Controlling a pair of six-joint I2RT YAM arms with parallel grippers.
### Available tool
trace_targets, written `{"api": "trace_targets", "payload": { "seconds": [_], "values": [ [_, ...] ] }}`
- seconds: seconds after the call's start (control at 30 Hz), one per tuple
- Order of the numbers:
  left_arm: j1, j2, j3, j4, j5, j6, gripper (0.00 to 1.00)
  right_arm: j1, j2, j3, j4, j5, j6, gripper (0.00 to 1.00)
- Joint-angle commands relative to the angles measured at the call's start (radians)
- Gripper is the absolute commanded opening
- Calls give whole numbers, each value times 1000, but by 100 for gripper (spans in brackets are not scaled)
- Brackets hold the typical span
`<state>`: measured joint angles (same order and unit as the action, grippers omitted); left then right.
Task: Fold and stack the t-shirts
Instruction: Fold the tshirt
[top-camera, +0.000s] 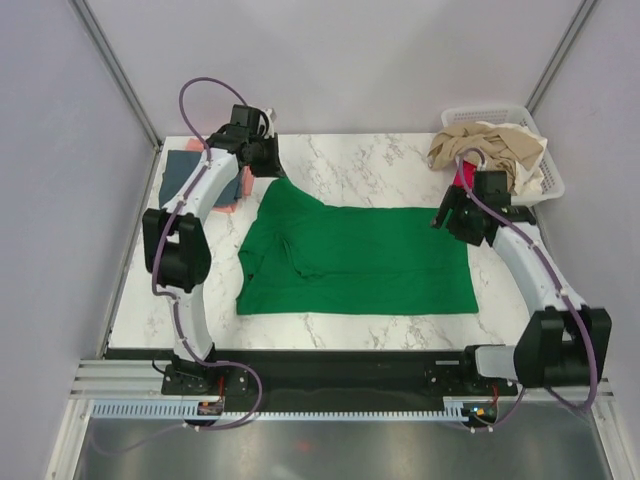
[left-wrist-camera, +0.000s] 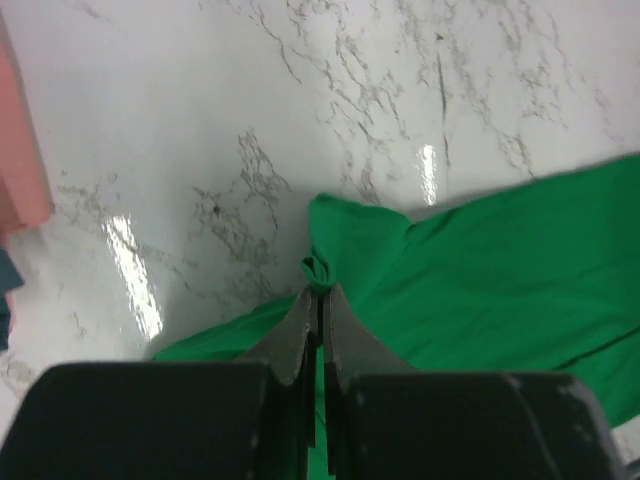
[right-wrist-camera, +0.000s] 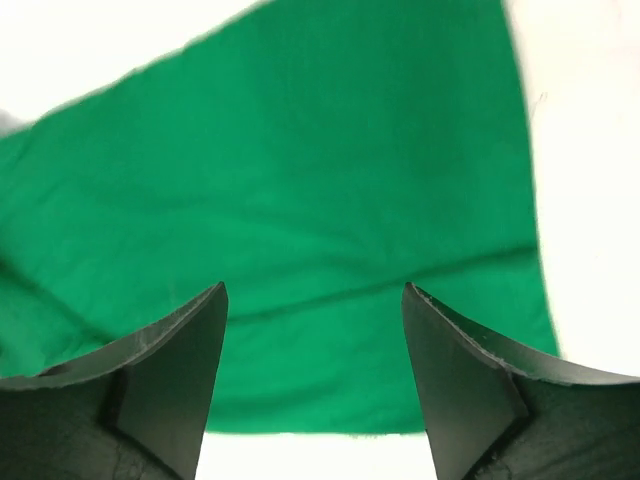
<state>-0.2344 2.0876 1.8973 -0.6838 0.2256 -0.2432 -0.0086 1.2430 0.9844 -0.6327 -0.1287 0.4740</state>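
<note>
Green t-shirt (top-camera: 355, 258) lies flat, left hand (left-wrist-camera: 320, 291) pinching its bunched corner, right hand (right-wrist-camera: 314, 296) spread wide above it.

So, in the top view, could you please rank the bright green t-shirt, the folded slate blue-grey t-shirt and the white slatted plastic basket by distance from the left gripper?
1. Bright green t-shirt, middle of the table: its far-left corner is pinched in the left gripper.
2. Folded slate blue-grey t-shirt, far-left corner.
3. White slatted plastic basket, far-right corner.
</note>
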Motion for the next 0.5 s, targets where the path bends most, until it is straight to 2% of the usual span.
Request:
{"api": "trace_targets", "payload": {
  "seconds": [0.0, 0.07, 0.17, 0.3, 0.33, 0.47],
  "values": [
    [-9, -139, -108, 3, -26, -44, 2, 51, 161, 146, 80, 234, -2, 78],
    [-5, -198, -185, 36, -43, -39, 2, 55, 251, 193, 91, 310, -14, 75],
    [-2, -202, -193, 58, 0, -34, 2, 53, 410, 281, 117, 409, -44, 71],
    [6, -184, -191, 59, 90, -41, 2, 53, 596, 402, 126, 445, -61, 65],
    [16, -185, -195, 59, 109, -47, 2, 53, 617, 413, 131, 445, -63, 61],
    [27, -199, -204, 66, 126, -54, 2, 38, 705, 464, 151, 468, -58, 59]
  ]
}}
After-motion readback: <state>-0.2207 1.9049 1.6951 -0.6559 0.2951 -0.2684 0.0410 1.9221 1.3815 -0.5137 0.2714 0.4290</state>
